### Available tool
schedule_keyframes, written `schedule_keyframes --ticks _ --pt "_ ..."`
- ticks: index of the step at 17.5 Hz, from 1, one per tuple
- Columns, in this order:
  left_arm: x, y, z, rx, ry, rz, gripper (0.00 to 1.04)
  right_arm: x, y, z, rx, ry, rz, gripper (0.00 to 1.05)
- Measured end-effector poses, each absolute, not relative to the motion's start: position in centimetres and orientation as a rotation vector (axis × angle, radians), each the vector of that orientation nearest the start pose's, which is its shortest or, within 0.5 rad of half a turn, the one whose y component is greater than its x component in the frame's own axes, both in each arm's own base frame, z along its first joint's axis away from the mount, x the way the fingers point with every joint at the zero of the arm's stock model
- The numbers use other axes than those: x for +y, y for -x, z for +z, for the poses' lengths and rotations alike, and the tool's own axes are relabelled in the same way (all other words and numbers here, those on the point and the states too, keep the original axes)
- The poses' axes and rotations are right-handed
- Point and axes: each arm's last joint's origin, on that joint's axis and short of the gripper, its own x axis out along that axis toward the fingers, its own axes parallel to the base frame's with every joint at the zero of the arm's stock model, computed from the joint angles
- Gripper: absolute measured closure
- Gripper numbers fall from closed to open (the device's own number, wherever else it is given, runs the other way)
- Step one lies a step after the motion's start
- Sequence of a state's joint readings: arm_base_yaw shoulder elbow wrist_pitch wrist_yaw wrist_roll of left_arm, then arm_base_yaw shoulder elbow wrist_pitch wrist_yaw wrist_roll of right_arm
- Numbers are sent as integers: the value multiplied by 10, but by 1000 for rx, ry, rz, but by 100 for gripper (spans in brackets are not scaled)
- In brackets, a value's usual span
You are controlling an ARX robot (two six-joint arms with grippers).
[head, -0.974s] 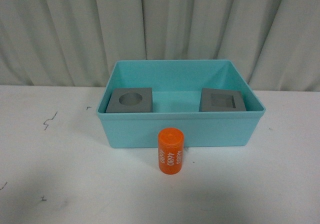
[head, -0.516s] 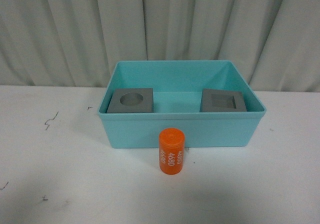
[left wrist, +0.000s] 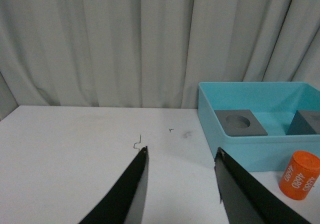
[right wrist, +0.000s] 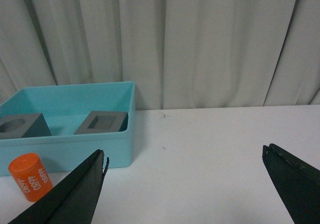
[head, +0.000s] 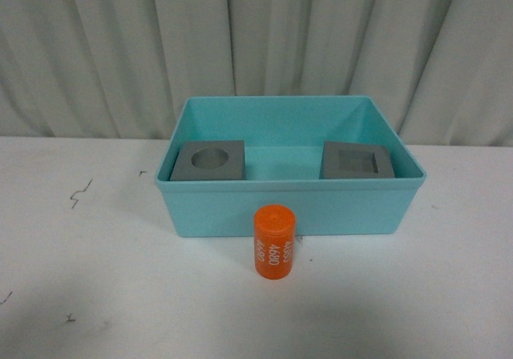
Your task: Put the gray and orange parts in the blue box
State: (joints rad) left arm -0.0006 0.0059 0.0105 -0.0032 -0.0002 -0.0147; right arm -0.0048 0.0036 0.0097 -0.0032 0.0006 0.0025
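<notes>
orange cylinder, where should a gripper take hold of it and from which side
Grip the orange cylinder across its curved wall, upper half, coming down from above with fingers on its left and right. It stands upright on the table, and the front wall of the blue box rises close behind it, likely leaving little room for a finger there.

Smooth turquoise plastic bin (head: pixel 288 207); matte gray cubes (head: pixel 210 160); slightly glossy orange cylinder (head: pixel 274 242); scuffed white matte table (head: pixel 96 279); cloth curtain (head: pixel 120 46).
</notes>
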Motion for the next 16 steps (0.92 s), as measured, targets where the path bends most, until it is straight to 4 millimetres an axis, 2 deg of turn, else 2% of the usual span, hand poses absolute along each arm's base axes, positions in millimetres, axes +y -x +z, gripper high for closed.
schedule_keyframes --ticks 1,6,8,9,12,14,16 --pt "0 -97 166 -1 14 0 60 0 -97 166 -3 -2 -5 6" --pt "0 -97 166 -1 14 0 5 0 -97 166 -3 -2 -5 6" --pt "0 -97 166 -1 14 0 7 0 -97 166 -3 -2 -5 6" --pt "0 -97 166 -1 14 0 7 0 -99 165 58 22 43 6" --pt "0 -97 166 -1 14 -1 7 15 -129 187 49 78 166 6" --pt "0 -97 166 -1 14 -1 7 29 -169 209 44 37 221 6" --pt "0 -97 166 -1 14 -1 7 48 -216 213 188 -30 312 6"
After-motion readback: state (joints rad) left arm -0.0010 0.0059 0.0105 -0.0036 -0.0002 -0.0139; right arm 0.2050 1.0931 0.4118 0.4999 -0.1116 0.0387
